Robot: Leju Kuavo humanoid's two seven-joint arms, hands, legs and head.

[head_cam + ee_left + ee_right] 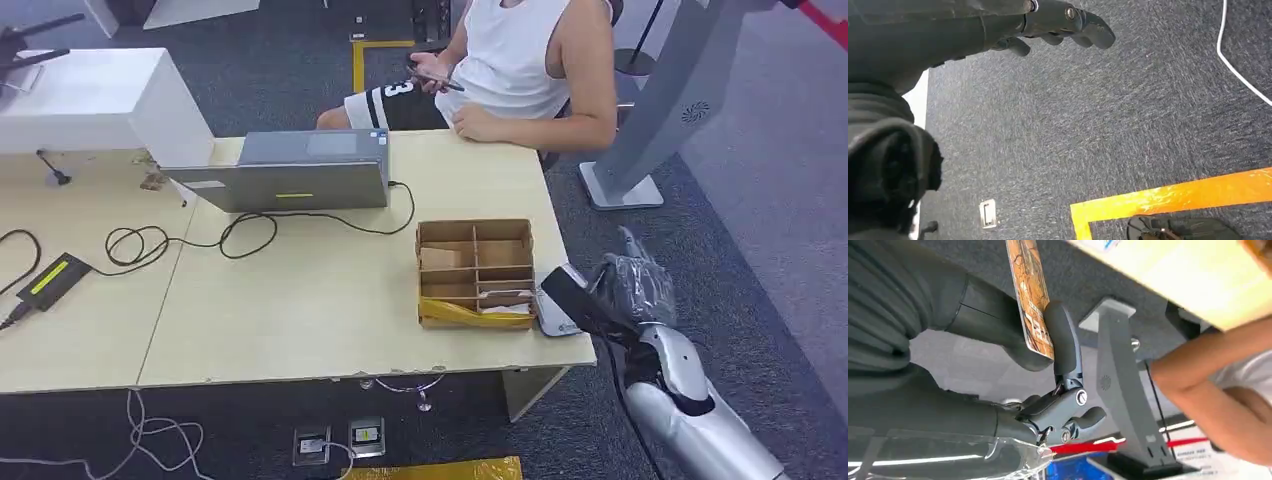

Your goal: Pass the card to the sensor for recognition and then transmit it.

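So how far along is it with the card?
Done: the right hand pinches the card, beside the table's right edge by the box. In hand: carrying it. Left: the sensor pass and handover. I can't tell which item is the sensor.

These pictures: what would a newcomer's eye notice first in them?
Probably the patterned card pinched in the right hand, just off the table's right edge. Next, the compartmented cardboard box near that edge, and the person seated behind the table, beyond the laptop.
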